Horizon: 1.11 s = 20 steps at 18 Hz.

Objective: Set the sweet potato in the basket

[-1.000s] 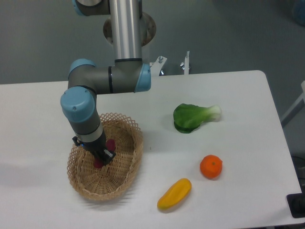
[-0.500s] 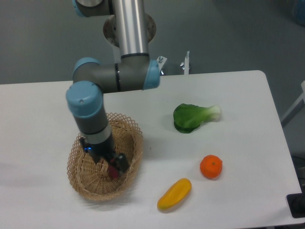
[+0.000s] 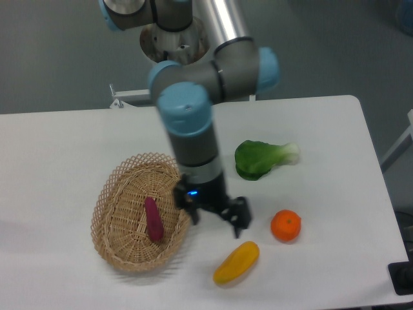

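**Sweet potato lies in the basket; gripper hangs empty beside it**

The basket (image 3: 106,213) is the landmark here, an oval of light tan wicker with a lacy looped rim, at the left of the table (image 3: 58,148). Inside it, on the woven floor a little right of centre, lies the sweet potato (image 3: 153,219): slim, magenta-purple, tapered at both ends, its long axis running roughly toward the camera. It touches nothing but the wicker, so the placing looks done.

Just right of the basket's rim hangs the gripper (image 3: 218,218), its two fingers spread apart and holding nothing. It sits high over the table.

Right of the gripper and nearer the camera lies a curved yellow vegetable (image 3: 236,263); further right sits a round orange fruit (image 3: 286,225), and behind that, well away from the basket, a leafy green vegetable (image 3: 261,158).

The risks now are small ones. The fingers are well above the basket's rim, so only a low sideways sweep could catch the loops and drag or tip the light basket, rolling the tuber out. A low pass the other way could knock the yellow vegetable or the orange fruit. A lift straight up would seem to avoid both.
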Tool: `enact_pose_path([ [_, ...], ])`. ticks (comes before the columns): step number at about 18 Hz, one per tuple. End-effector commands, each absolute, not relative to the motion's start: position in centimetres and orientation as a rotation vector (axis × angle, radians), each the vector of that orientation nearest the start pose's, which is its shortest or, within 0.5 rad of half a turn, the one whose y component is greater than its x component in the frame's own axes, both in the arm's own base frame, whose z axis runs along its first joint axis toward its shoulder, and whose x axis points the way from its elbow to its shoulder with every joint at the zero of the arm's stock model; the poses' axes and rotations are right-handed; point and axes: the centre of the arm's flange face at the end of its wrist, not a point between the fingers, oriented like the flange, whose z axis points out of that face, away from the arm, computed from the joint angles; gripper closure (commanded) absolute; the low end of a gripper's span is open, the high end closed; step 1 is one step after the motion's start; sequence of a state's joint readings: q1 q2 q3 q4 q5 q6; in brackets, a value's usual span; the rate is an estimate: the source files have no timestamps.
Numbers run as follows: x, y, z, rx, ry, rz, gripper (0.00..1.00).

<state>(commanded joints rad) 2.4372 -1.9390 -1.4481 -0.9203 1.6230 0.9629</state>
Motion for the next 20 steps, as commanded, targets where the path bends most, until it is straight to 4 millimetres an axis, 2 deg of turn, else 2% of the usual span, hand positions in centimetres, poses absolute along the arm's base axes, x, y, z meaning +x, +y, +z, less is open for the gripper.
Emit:
enact_pose_path([
  [3, -46.7, 48.2, 41.7, -2.927, 0.251, 0.532, 0.00],
  [4, -47.5, 46.9, 42.4, -2.930, 0.302, 0.543, 0.00],
  [7, -50.8, 42.5, 42.7, -2.953, 0.410, 0.509, 0.00],
  [9, -52.2, 39.6, 43.8, -2.941, 0.534, 0.502, 0.00],
  [11, -53.0, 37.6, 44.5, -2.942, 0.616, 0.490, 0.00],
  [15, -54.1, 35.3, 44.6, -2.942, 0.740, 0.479, 0.00],
  [20, -53.8, 35.4, 44.6, -2.939, 0.749, 0.478, 0.00],
])
